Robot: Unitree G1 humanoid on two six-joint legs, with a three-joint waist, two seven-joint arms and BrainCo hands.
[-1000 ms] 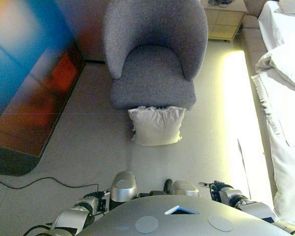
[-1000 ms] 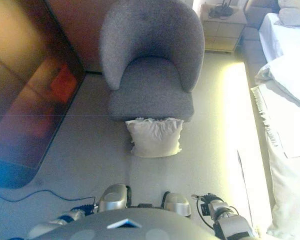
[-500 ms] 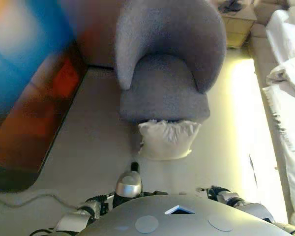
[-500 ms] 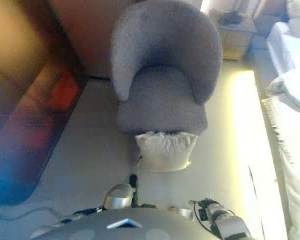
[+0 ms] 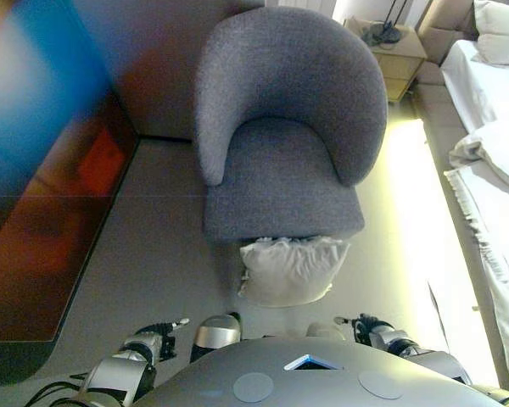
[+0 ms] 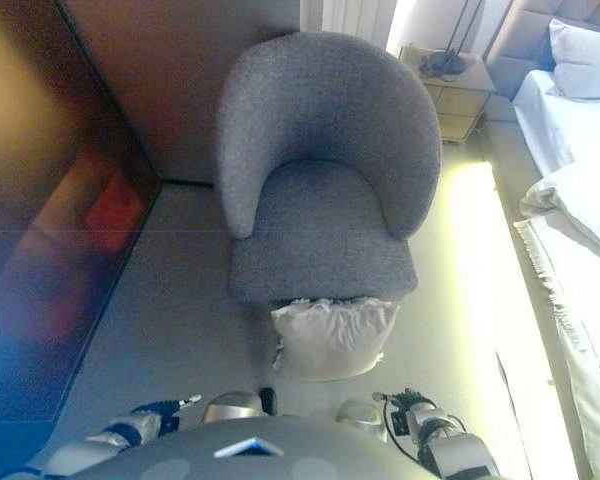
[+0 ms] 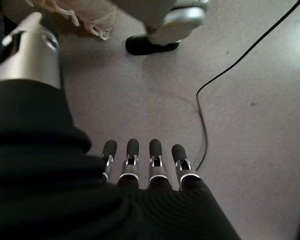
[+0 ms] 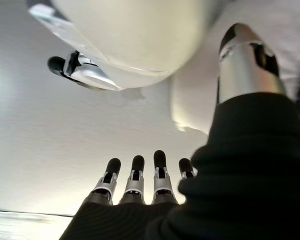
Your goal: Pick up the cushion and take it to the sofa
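Left eye view shows the cushion on the floor in the lower centre of the frame, its upper edge pressed against the front of the grey armchair, which stands in for the sofa of the task. Its long axis runs across the frame, left to right. Both hands hang low at the bottom edge, below the cushion and apart from it: the left hand at lower left, the right hand at lower right. In the wrist views each hand's fingers lie straight and side by side, relaxed, holding nothing; the right hand's fingers look the same. The cushion lies ahead of both hands and between them, with the right hand seeming slightly nearer its right end. Since the hands flank its long axis, a reach forward from both sides looks the likely approach, then a short lift up onto the seat.
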